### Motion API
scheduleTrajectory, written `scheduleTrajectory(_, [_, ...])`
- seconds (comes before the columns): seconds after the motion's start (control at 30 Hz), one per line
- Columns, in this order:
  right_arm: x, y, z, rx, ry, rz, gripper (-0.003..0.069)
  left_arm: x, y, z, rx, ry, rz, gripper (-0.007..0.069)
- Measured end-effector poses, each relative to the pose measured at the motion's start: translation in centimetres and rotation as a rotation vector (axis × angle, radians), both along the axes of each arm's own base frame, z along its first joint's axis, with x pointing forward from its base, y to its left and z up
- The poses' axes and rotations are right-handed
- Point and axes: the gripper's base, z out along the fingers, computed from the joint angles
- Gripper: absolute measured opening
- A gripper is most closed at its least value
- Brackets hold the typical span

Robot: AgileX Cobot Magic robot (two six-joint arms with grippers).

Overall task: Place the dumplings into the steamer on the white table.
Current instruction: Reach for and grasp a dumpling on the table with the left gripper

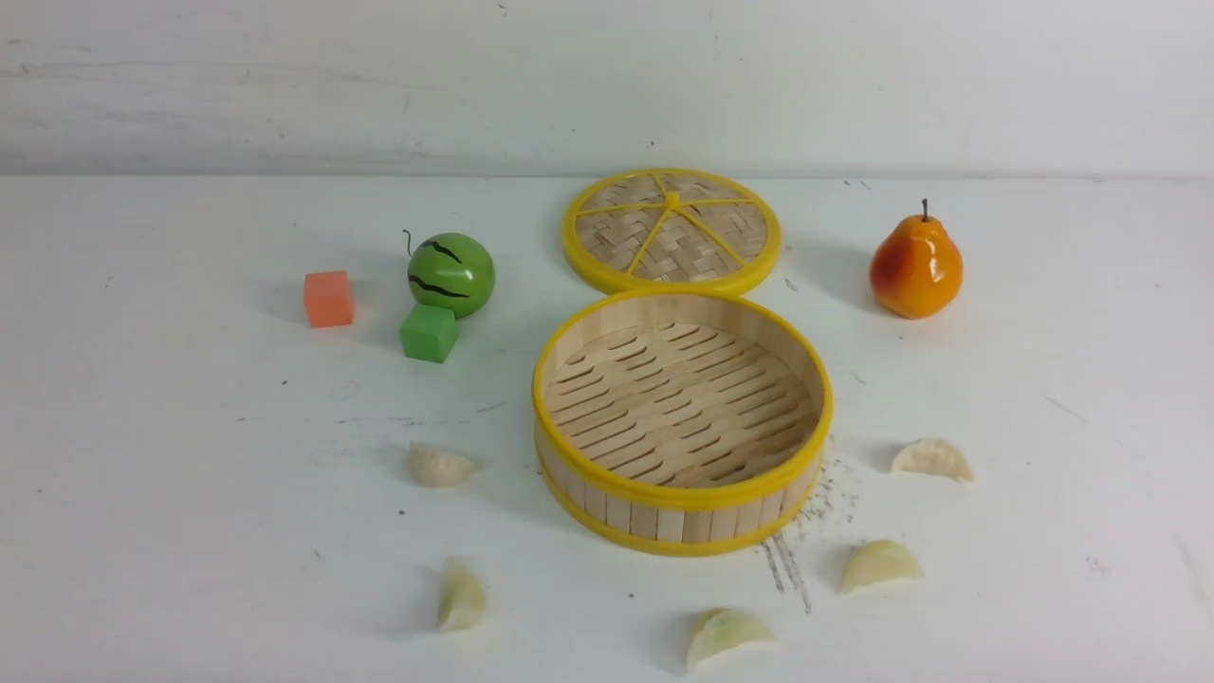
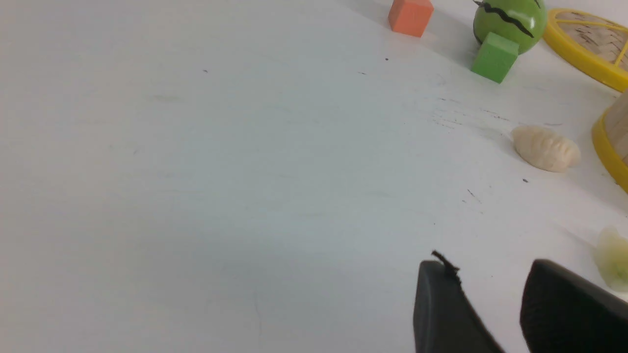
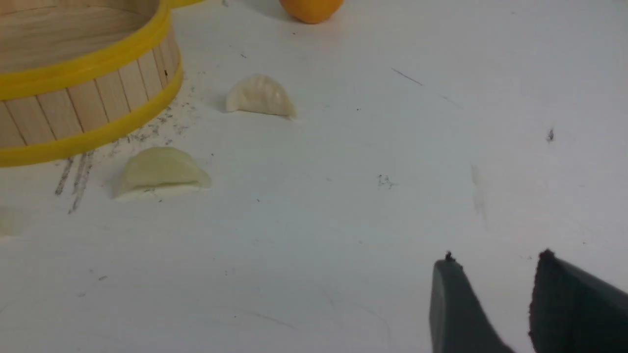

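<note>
- In the front view all five dumplings (image 1: 441,466) are shown on the table (image 1: 237,531), two on the left and three toward the right; neither gripper is seen there.
- In the left wrist view the left gripper (image 2: 483,294) is shown, its jaws parted, with nothing held between them.
- In the right wrist view the right gripper (image 3: 510,294) is shown, its jaws likewise parted and nothing grasped.
- The stem of the pear (image 1: 916,267) is shown in the front view but is cut off in the right wrist view.
- The lid (image 1: 671,230), the melon (image 1: 451,275), the orange block (image 1: 329,300) and the green block (image 1: 430,333) are seen in both the front and left wrist views; of these, only a sliver of lid rim is caught in the right wrist view.
- The slatted floor of the steamer (image 1: 683,517) is fully revealed only in the front view, with no dumpling inside.
- The steamer is set open near the middle of the table, round and shallow, its pale wooden wall edged by yellow rims.
- The dumplings are crescent-shaped and pale cream, some tinged green; pleats are made out on some.
</note>
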Motion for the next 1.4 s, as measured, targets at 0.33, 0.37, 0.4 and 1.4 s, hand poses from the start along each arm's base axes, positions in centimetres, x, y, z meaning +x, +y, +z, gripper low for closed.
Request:
scheduleTrajectory(0.33, [0.00,0.00,0.00,0.000,0.000,0.000,0.0240,0.00,0.03,0.00,0.008,0.000,0.001,0.0237])
scheduleTrajectory(0.37, [0.00,0.00,0.00,0.000,0.000,0.000,0.0240,0.00,0.03,0.00,0.008,0.000,0.001,0.0237])
scheduleTrajectory(0.4, [0.00,0.00,0.00,0.000,0.000,0.000,0.0240,0.00,0.03,0.00,0.009,0.000,0.001,0.0237])
scheduleTrajectory(1.4, [0.00,-0.05,0.00,-0.015,0.000,-0.001,0.0240,0.00,0.09,0.00,0.027,0.001,0.002,0.0237])
